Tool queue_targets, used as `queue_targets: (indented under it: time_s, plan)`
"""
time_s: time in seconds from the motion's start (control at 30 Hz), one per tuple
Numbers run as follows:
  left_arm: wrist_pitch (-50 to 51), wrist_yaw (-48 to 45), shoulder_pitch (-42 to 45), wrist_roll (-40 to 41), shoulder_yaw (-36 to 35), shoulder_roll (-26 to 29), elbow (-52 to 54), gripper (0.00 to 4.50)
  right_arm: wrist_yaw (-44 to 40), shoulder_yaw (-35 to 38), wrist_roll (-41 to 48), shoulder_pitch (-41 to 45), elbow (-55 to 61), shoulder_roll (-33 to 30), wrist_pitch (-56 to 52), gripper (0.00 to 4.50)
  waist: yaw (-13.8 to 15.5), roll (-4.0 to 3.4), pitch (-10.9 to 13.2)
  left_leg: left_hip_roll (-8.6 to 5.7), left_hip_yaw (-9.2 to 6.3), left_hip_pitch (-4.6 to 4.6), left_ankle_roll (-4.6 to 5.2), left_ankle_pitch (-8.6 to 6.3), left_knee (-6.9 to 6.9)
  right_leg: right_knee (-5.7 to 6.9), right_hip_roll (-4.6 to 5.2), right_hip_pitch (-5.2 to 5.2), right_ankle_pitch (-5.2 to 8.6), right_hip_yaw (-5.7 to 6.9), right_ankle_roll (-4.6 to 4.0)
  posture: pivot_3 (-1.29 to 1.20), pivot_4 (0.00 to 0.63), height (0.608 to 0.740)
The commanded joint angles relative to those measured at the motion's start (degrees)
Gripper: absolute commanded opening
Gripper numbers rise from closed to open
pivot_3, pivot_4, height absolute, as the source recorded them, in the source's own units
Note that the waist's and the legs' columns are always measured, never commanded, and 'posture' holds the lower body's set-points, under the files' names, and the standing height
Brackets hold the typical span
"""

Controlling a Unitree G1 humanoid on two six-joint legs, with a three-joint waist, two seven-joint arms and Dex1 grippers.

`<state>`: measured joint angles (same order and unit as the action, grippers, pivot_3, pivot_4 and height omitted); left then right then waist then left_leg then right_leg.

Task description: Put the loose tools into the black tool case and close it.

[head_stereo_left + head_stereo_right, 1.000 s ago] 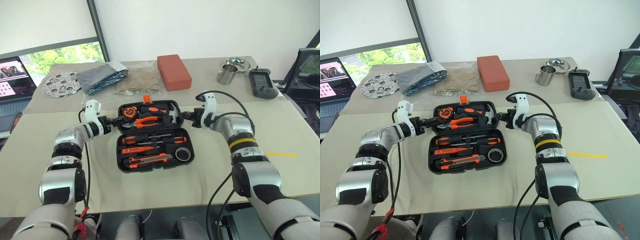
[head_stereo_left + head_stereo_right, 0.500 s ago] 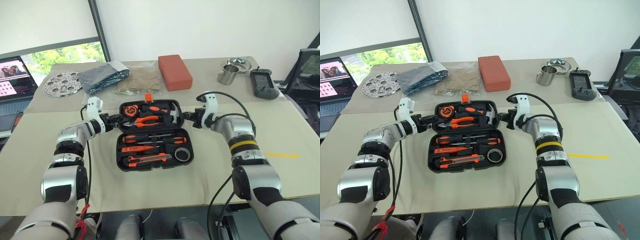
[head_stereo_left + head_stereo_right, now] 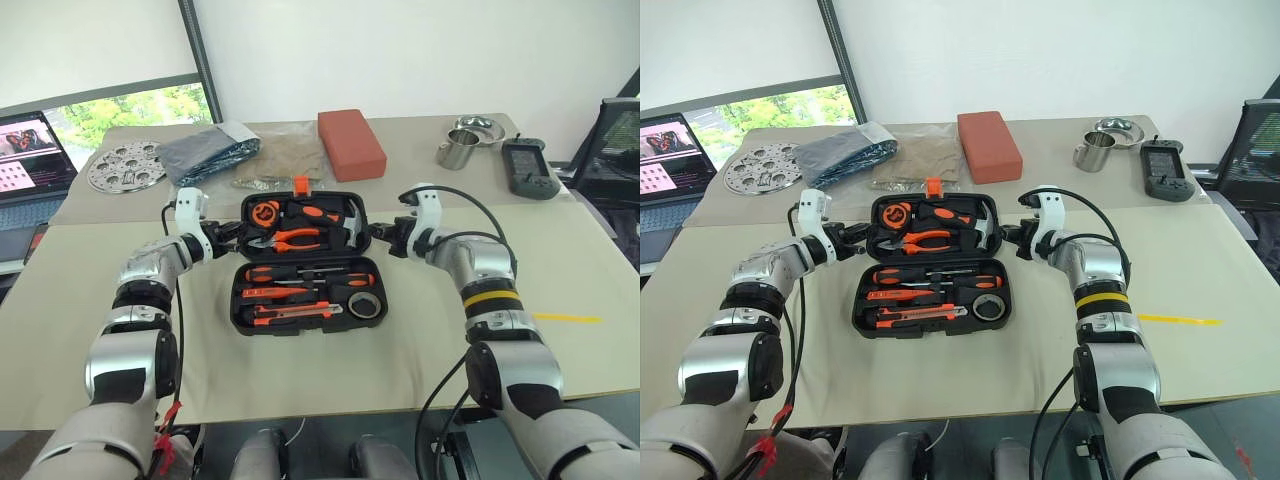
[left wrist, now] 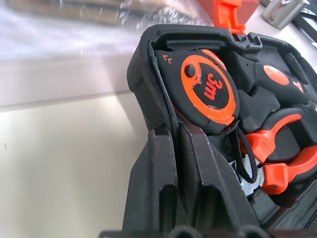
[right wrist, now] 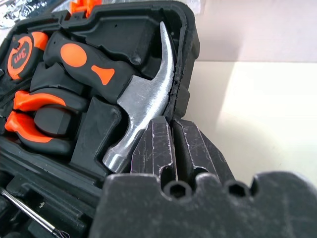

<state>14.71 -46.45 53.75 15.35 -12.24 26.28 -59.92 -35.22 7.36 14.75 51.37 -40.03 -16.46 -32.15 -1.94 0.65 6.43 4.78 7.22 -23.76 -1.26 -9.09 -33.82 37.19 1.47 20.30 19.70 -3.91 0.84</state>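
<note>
Both pincers are being kept closed on the lid of the black tool case [image 3: 303,265], one at each side. The left pincer [image 3: 232,238] is being clamped onto the lid's left rim, just beside the orange tape measure [image 4: 210,89]; in the left wrist view its two fingers [image 4: 158,198] are being pressed together with the rim between them. The right pincer [image 3: 377,234] is being clamped onto the lid's right rim, next to the steel hammer head [image 5: 143,104], with its fingers [image 5: 193,148] pinched around the edge of the plastic.

The case is being held open on the beige desk [image 3: 560,260], directly in front of the robot and between the two arms. The lid half is being held tilted up off the desk, with its orange latch [image 3: 299,185] at the far edge. Pliers [image 3: 292,238], hammer and tape measure are being carried in the lid's slots. In the base half, lying flat, two orange-and-black screwdrivers [image 3: 305,279], a slim orange tester [image 3: 272,294], a utility knife [image 3: 290,311] and a black tape roll [image 3: 365,306] are all seated in their moulded slots.

A red-orange block [image 3: 351,143] is resting farther back on the desk, well apart from the case.
</note>
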Motion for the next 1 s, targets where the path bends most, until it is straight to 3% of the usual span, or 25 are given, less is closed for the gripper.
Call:
queue_targets:
  time_s: [0.03,0.4,0.7,1.0]
  plan:
    - [-6.6,-1.7,4.2,-0.2,-0.5,0.2,0.3,0.04,-2.1,1.2,1.5,1.7,3.0,0.1,6.2,0.00,0.0,0.00,0.0,0.00,0.00,-0.01,0.00,0.00,0.00,0.00,0.00,0.01,0.00,0.00,0.00,0.00,0.150,0.740]
    - [-17.0,-2.8,5.2,-2.6,0.6,0.3,-1.0,0.04,-4.8,2.4,2.9,1.9,2.4,0.7,16.3,0.00,-0.2,-0.05,0.3,0.01,0.08,-0.05,-0.01,0.01,0.00,0.02,-0.01,0.06,0.00,-0.01,0.00,0.00,0.150,0.740]
    - [-27.0,-3.4,-3.0,-7.0,4.5,-0.2,2.4,0.04,-5.4,0.2,1.1,-7.7,10.1,2.1,23.9,0.00,-0.1,-0.06,0.3,0.05,0.13,-0.04,-0.03,0.01,0.02,0.04,0.00,0.04,0.00,0.00,0.00,0.00,0.150,0.740]
    - [-48.6,0.5,-9.0,-14.8,9.2,2.7,3.5,0.04,-11.6,-3.4,-1.4,-16.7,17.2,-0.8,37.0,0.00,0.2,-0.07,0.2,0.04,0.25,0.14,0.03,-0.03,0.03,-0.06,0.03,-0.10,0.00,-0.03,0.00,0.00,0.150,0.740]
